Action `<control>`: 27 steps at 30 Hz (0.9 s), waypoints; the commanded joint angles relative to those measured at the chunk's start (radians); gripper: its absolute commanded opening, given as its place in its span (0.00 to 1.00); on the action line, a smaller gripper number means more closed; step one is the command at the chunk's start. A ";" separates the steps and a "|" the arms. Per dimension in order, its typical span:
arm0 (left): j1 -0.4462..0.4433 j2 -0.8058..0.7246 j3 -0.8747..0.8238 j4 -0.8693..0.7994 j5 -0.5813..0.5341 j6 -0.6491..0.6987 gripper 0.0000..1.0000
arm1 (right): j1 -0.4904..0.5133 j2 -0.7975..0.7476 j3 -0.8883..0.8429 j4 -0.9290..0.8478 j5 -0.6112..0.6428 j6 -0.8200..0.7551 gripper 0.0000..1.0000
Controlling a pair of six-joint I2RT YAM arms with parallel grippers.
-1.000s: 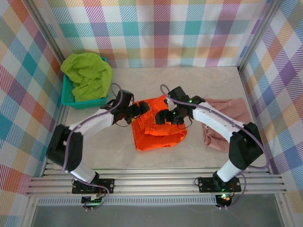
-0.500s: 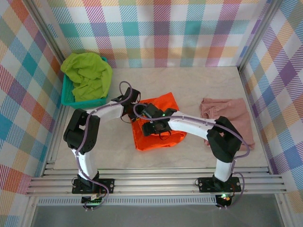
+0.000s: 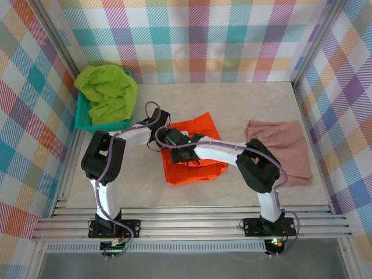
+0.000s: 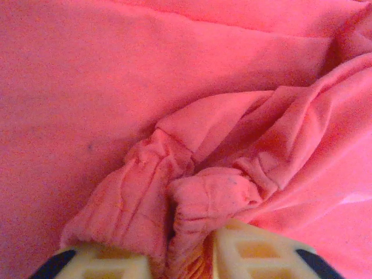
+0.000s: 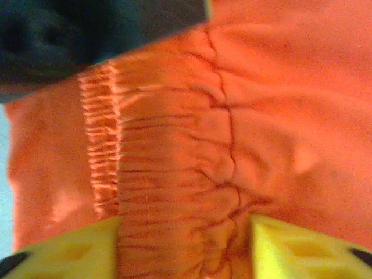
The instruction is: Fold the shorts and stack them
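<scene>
Checked walls in many colours stand around a pale counter (image 3: 232, 104). Orange shorts (image 3: 200, 163) lie in the middle of it, partly folded. Pink shorts (image 3: 285, 151) lie to the right, well apart, maybe as the start of the stack. Green shorts (image 3: 107, 93) sit in a heap on the teal basket (image 3: 82, 121) at the back left.

Both arms reach to the left edge of the orange shorts. The left fingers (image 4: 256, 258) are narrow and pinch a bunched bit of the orange cloth. The right fingers (image 5: 302, 247) stand apart on each side of the stretchy waistband. I cannot tell if they squeeze it yet. Two holds on one edge would let the arms lift it evenly for a fold.
</scene>
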 commanded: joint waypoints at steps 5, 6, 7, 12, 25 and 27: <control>0.014 0.006 0.037 0.017 0.033 -0.005 0.13 | 0.017 -0.004 0.018 -0.068 0.060 0.019 0.11; 0.015 0.004 0.048 0.014 0.041 -0.004 0.11 | 0.016 -0.017 0.019 -0.075 0.060 0.015 0.07; 0.014 0.002 0.062 0.009 0.051 -0.005 0.10 | 0.017 -0.033 0.024 -0.090 0.066 0.010 0.04; 0.014 -0.027 0.162 -0.033 0.083 -0.006 0.03 | 0.015 -0.146 0.052 -0.166 0.104 -0.052 0.00; 0.014 -0.089 0.407 -0.227 0.099 0.022 0.01 | 0.007 -0.311 0.249 -0.400 0.183 -0.251 0.00; 0.015 -0.099 0.418 -0.241 0.094 0.035 0.01 | 0.010 -0.309 0.268 -0.409 0.152 -0.253 0.00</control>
